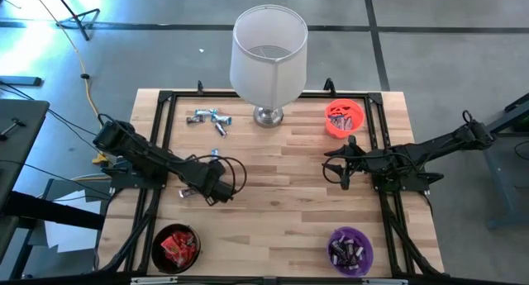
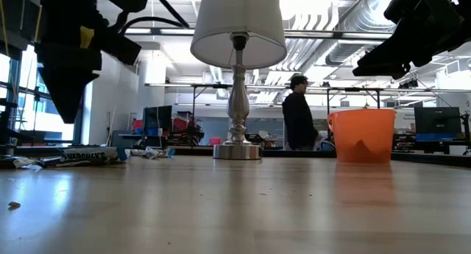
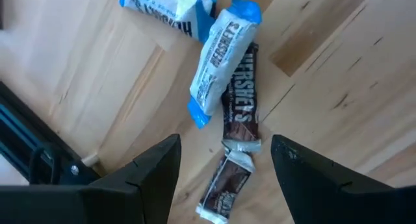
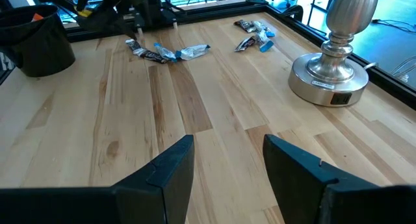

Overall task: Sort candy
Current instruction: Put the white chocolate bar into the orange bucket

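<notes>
Several candy bars lie loose on the wooden table. In the left wrist view a small dark brown bar (image 3: 224,191) lies end to end with a longer dark brown one (image 3: 242,94). A blue-white bar (image 3: 221,55) lies over that one, and another blue-white bar (image 3: 166,10) is beyond. My left gripper (image 3: 225,145) points down above them, open, its fingers on either side of the small brown bar's end without touching it. From above, this cluster (image 1: 216,155) shows beside the left arm. A second cluster (image 1: 207,117) lies far left, near the lamp. My right gripper (image 4: 229,143) hovers open over bare wood at the right.
A white-shaded lamp (image 1: 269,54) stands at the far middle. An orange bowl (image 1: 344,118) sits far right, a black bowl (image 1: 175,248) near left and a purple bowl (image 1: 350,250) near right, each holding candy. A person (image 2: 298,121) stands in the room beyond the table.
</notes>
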